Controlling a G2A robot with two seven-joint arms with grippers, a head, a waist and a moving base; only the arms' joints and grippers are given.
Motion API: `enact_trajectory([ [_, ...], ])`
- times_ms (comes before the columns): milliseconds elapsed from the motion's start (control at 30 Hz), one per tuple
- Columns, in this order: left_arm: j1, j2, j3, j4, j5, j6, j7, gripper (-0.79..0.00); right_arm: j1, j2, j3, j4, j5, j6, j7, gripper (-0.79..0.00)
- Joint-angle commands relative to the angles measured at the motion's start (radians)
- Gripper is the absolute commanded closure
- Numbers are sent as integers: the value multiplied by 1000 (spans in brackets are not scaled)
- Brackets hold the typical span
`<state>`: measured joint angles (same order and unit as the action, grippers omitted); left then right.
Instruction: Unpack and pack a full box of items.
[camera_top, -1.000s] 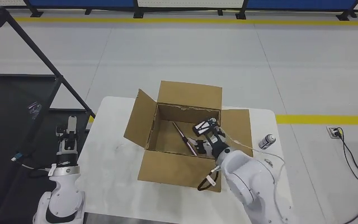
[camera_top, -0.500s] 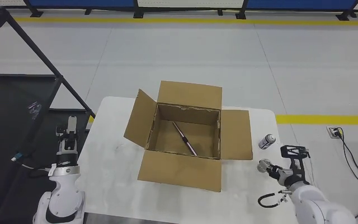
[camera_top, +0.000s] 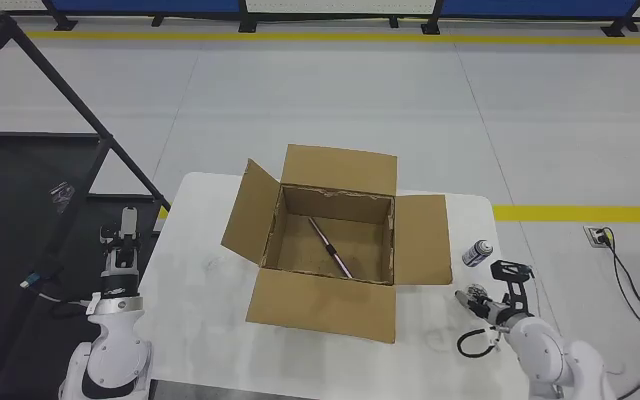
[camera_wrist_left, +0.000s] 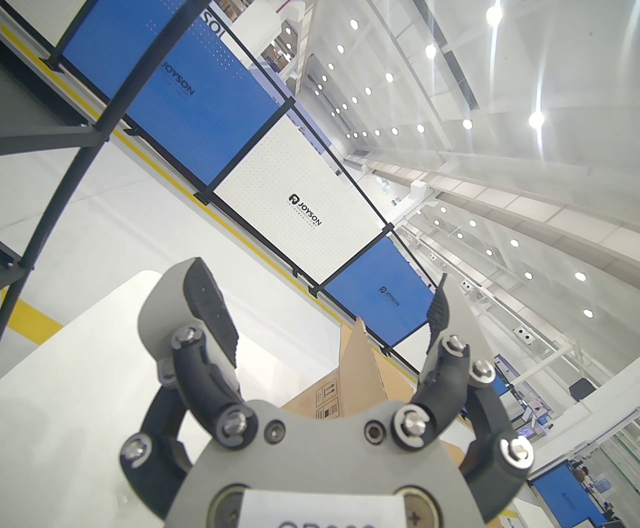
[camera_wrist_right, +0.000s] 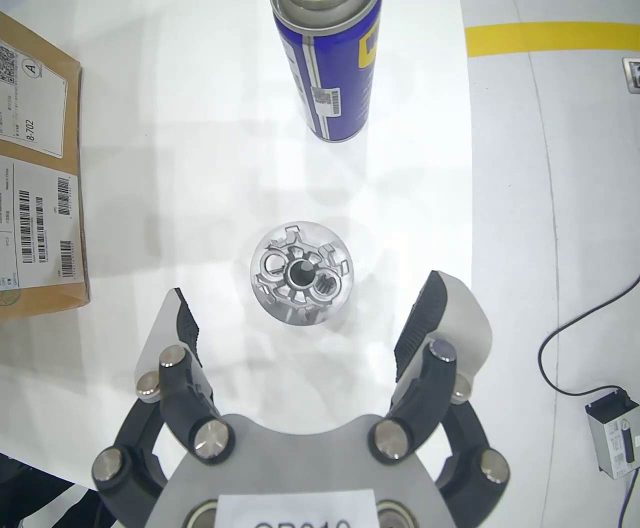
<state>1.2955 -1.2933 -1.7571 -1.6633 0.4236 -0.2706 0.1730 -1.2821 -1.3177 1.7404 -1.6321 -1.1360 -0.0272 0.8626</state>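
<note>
The box (camera_top: 318, 305) stands open in the middle of the table (camera_top: 205, 300). Its 9 o'clock flap tilts up and outward, its 12 o'clock flap stands up, and its 3 o'clock flap lies spread flat over the tabletop. On the box's floor lies one thin rod (camera_top: 330, 247), running from about 11 o'clock to 5 o'clock across the bottom. I can make out nothing else inside it.

Out on the table, at 3 o'clock from the box and just past the flat flap, a blue spray can (camera_top: 478, 252) stands upright. At about 7 o'clock from the can and near it sits a round metal part (camera_wrist_right: 301, 272) with gear-like teeth and a hole through its middle. It rests on the bare tabletop, apart from both the can and the flap.

My right gripper (camera_wrist_right: 306, 300) hangs over that metal part at the table's 4 o'clock corner. It is released, with its fingers spread wide to either side and both pads apart from the part.

My left gripper (camera_wrist_left: 318, 277) is off the table's 9 o'clock edge, well apart from the box. It points up and is also released, with its fingers wide.
</note>
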Motion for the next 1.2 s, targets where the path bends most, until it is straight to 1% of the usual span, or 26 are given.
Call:
enact_trajectory([
  [0,0,0,0,0,0,0,0,-785,21,2,-9,27,1,-3,7,-486],
  [33,0,0,0,0,0,0,0,-785,33,3,-12,41,-1,-7,11,-366],
  [100,0,0,0,0,0,0,0,-785,53,5,-19,65,4,-13,24,-222],
  [167,0,0,0,0,0,0,0,-785,69,9,-22,83,-2,-17,44,0],
  [333,0,0,0,0,0,0,0,-785,86,15,-29,93,-12,-7,59,0],
  [467,0,0,0,0,0,0,0,-785,63,18,-19,37,-10,17,39,0],
  [567,0,0,0,0,0,0,0,-785,20,21,-1,-54,-4,27,10,0],
  [667,0,0,0,0,0,0,0,-785,-27,21,4,-186,-8,58,-16,0],
  [800,0,0,0,0,0,0,0,-785,-81,19,-9,-373,-27,101,-46,0],
  [900,0,0,0,0,0,0,0,-785,-100,18,-31,-483,-44,132,-72,0],
  [967,0,0,0,0,0,0,0,-785,-91,17,-52,-528,-48,143,-93,0],
  [1033,0,0,0,0,0,0,0,-785,-60,15,-86,-546,-21,140,-105,0],
  [1133,0,0,0,0,0,0,0,-785,31,13,-177,-519,-11,106,-83,0],
  [1167,0,0,0,0,0,0,0,-785,69,12,-213,-495,-38,108,-70,0],
])
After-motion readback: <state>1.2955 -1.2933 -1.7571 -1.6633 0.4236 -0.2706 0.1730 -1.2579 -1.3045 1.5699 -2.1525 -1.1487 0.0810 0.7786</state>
